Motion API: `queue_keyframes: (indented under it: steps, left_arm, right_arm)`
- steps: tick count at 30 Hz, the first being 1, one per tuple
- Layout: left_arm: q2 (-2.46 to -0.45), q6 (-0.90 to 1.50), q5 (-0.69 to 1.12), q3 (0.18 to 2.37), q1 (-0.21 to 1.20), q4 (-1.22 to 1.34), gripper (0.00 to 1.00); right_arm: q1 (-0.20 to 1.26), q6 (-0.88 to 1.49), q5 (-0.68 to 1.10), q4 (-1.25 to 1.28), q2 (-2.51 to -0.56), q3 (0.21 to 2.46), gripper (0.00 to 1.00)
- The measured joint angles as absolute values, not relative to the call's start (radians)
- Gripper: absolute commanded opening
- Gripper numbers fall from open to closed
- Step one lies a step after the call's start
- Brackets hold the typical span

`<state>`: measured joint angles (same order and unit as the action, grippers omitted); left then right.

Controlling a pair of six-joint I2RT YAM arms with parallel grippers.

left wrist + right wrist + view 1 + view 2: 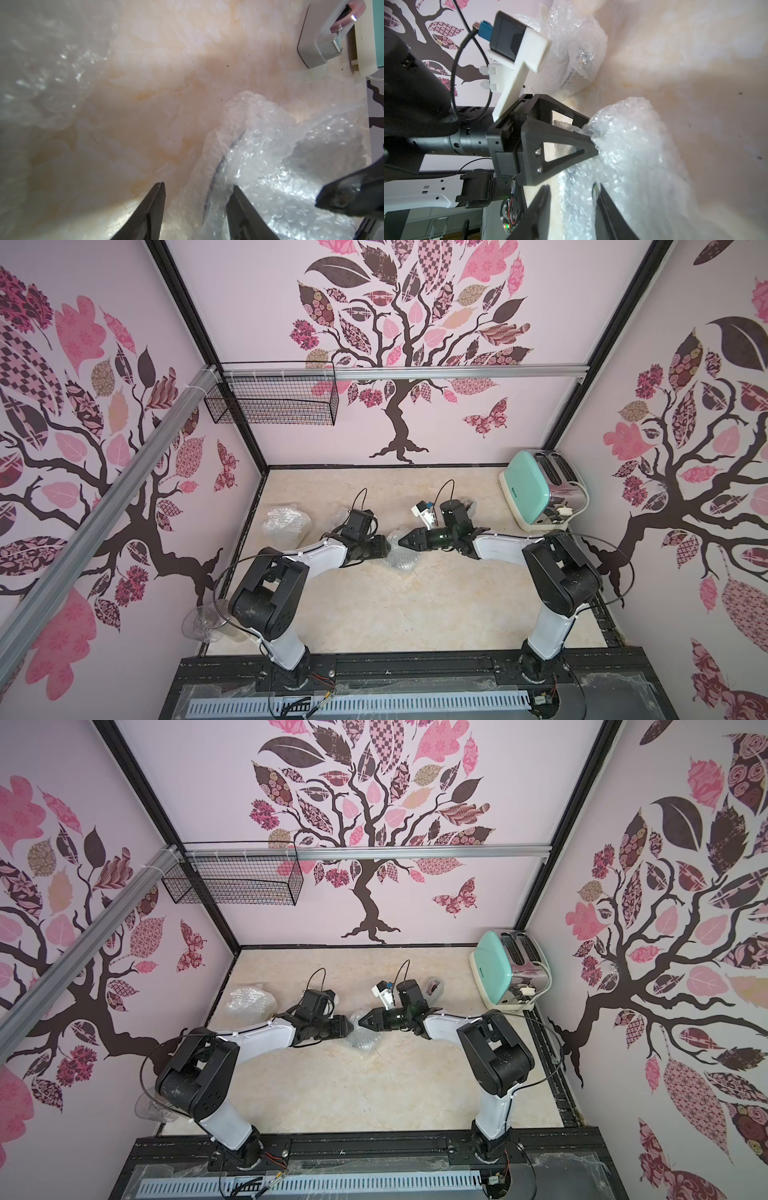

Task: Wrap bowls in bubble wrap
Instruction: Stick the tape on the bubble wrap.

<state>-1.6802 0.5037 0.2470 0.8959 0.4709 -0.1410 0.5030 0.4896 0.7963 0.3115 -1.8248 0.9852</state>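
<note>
The bubble wrap is lying bunched at the middle of the bench. The two tools are meeting over its far edge, tips almost facing: the left tool is reaching in from the left, the right tool from the right. So the bundle is sitting between them, slightly to the near side, about equally close to both arms.

Through the plastic, the dark curved rim of a bowl is running in between the left tool's jaws. Those jaws are standing apart astride a fold of wrap; whether they are pinching it I cannot tell. The right tool's jaws are also standing apart around the wrap, with a strip of bench showing inside one, so they are not clamping.

A second bundle is lying far left, well apart, nearer the left arm.
</note>
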Motion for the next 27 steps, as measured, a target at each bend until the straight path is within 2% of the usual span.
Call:
queue_keyframes:
  steps: [27]
  left_arm:
    - [-1.68,0.505,0.252,0.887,0.469,-0.123,0.52]
  right_arm:
    - [0.524,0.462,0.843,0.279,-2.0,1.162,0.37]
